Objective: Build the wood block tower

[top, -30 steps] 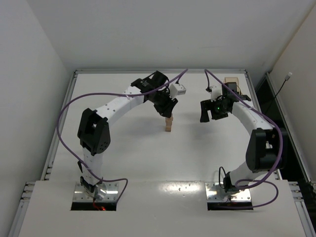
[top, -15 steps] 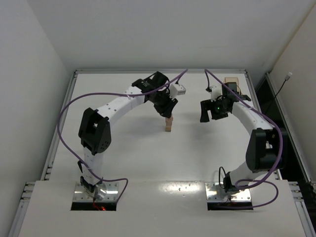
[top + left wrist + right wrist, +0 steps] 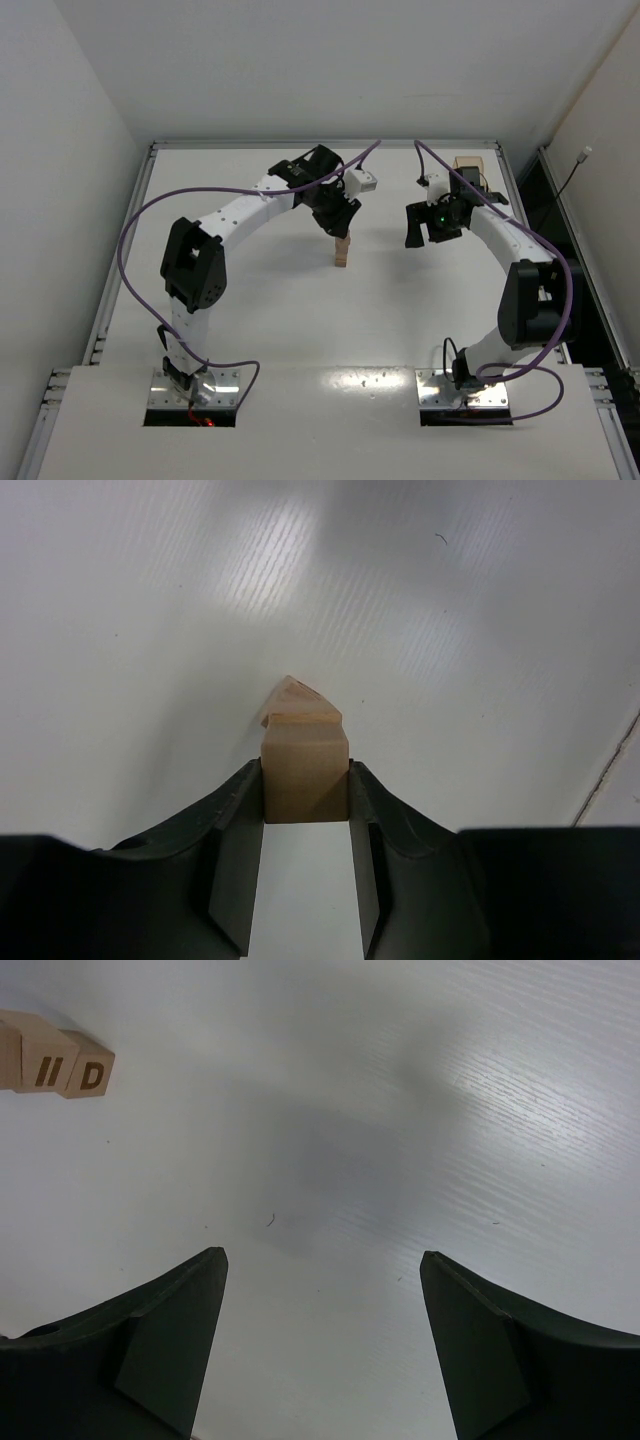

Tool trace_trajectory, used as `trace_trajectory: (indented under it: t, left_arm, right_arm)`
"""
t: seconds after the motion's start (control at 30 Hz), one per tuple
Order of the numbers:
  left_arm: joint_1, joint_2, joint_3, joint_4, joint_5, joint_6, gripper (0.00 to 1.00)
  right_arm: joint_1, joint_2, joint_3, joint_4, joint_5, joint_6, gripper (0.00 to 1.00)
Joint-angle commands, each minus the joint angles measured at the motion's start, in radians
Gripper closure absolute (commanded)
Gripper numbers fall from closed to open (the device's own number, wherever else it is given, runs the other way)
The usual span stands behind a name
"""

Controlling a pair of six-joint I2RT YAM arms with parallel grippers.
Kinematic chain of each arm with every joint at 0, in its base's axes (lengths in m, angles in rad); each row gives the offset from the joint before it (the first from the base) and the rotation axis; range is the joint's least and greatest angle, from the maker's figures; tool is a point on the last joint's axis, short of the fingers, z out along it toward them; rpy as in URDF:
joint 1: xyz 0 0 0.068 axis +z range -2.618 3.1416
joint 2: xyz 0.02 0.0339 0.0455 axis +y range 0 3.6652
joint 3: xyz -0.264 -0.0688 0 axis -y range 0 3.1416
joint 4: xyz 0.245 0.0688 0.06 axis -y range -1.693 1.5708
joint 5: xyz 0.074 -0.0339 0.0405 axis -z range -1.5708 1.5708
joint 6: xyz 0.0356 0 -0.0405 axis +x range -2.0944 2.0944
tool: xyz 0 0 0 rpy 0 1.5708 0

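Observation:
The tower (image 3: pixel 342 252) is a narrow column of tan wood blocks standing mid-table. My left gripper (image 3: pixel 339 231) hangs right over it. In the left wrist view my left gripper (image 3: pixel 305 798) is shut on the top wood block (image 3: pixel 303 758), which rests on lower, slightly turned blocks (image 3: pixel 297 694). My right gripper (image 3: pixel 423 226) is to the right of the tower, apart from it. In the right wrist view it (image 3: pixel 322 1257) is open and empty over bare table. Tan blocks with dark lettering (image 3: pixel 62 1064) show at that view's upper left edge.
A translucent tan tray (image 3: pixel 468 164) sits at the back right corner behind the right arm. The table's raised rim (image 3: pixel 320 144) runs along the back and sides. Purple cables loop over both arms.

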State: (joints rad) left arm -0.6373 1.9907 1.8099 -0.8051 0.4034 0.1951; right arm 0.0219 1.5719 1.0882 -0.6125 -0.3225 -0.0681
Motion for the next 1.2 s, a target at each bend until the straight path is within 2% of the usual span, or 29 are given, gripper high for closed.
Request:
trace_trajectory:
  t: [0.0, 0.1, 0.23, 0.43, 0.7, 0.73, 0.77, 0.87, 0.93, 1.03, 1.17]
  left_arm:
    - [-0.01, 0.003, 0.039, 0.024, 0.009, -0.016, 0.68]
    - [-0.01, 0.003, 0.039, 0.024, 0.009, -0.016, 0.59]
    - [-0.01, -0.006, 0.039, 0.024, 0.009, -0.016, 0.56]
    - [-0.01, -0.035, 0.029, 0.024, 0.009, -0.016, 0.46]
    - [-0.01, -0.13, 0.02, 0.07, -0.05, -0.055, 0.45]
    - [-0.01, -0.142, 0.035, 0.081, -0.081, -0.072, 0.41]
    - [-0.01, -0.17, 0.046, 0.081, -0.099, -0.088, 0.29]
    - [-0.01, -0.213, 0.046, 0.081, -0.158, -0.097, 0.18]
    - [-0.01, -0.26, 0.033, 0.093, -0.201, -0.131, 0.15]
    - [0.043, -0.317, -0.074, 0.128, -0.268, -0.174, 0.0]
    - [0.168, -0.385, -0.234, 0.187, -0.304, -0.256, 0.0]
  right_arm:
    - [0.003, -0.013, 0.016, 0.03, -0.021, -0.007, 0.25]
    - [0.003, -0.013, 0.016, 0.03, -0.021, -0.007, 0.25]
    - [0.003, -0.013, 0.016, 0.03, -0.021, -0.007, 0.25]
    - [0.003, -0.013, 0.016, 0.03, -0.021, -0.007, 0.25]
    - [0.003, -0.013, 0.007, 0.03, -0.01, -0.007, 0.25]
    - [0.003, -0.013, 0.007, 0.03, -0.001, -0.007, 0.25]
    - [0.003, -0.013, 0.007, 0.039, -0.001, -0.007, 0.25]
    - [0.003, -0.023, -0.002, 0.039, 0.008, -0.007, 0.23]
    - [0.003, -0.032, -0.002, 0.039, 0.017, -0.007, 0.23]
    - [0.003, -0.041, -0.002, 0.039, 0.043, -0.007, 0.2]
    - [0.003, -0.041, 0.028, 0.03, 0.068, -0.007, 0.17]
